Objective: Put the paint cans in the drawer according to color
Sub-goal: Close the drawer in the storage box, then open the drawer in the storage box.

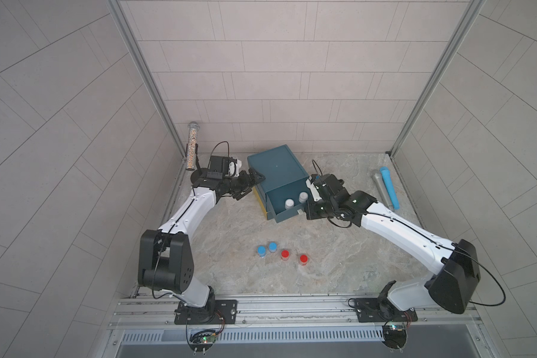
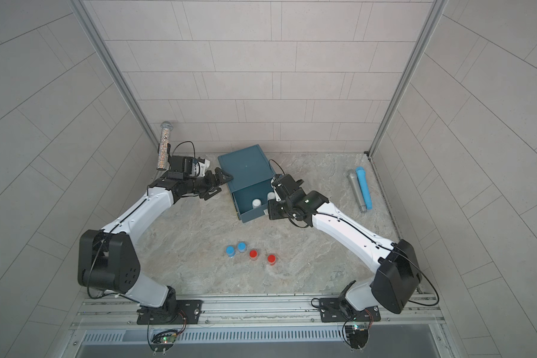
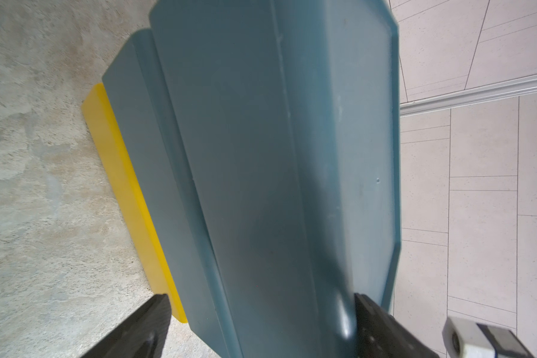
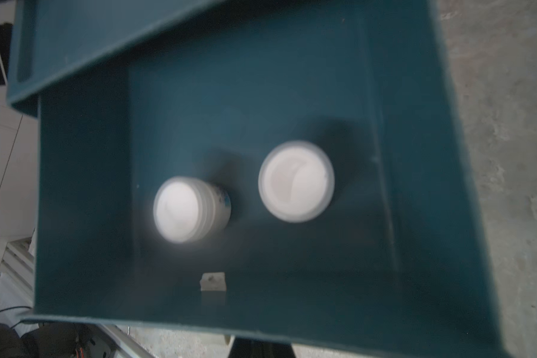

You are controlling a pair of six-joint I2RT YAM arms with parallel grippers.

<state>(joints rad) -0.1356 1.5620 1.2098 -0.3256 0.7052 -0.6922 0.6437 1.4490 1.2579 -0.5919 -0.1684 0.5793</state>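
Both white paint cans [image 1: 295, 200] sit in the open drawer [image 1: 287, 214]; blue cans [image 1: 267, 249] and red cans [image 1: 294, 256] wait on the table; right gripper [image 1: 304, 211] clenched at the drawer front, left gripper [image 1: 255, 181] spread against the cabinet [image 1: 275, 167]

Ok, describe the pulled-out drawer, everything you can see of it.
The drawer is dark teal, plastic-looking and open-topped, pulled out of the top of a matching cabinet at the back of the table. Two white-lidded paint cans stand upright inside, apart. The right gripper is shut at its front handle.
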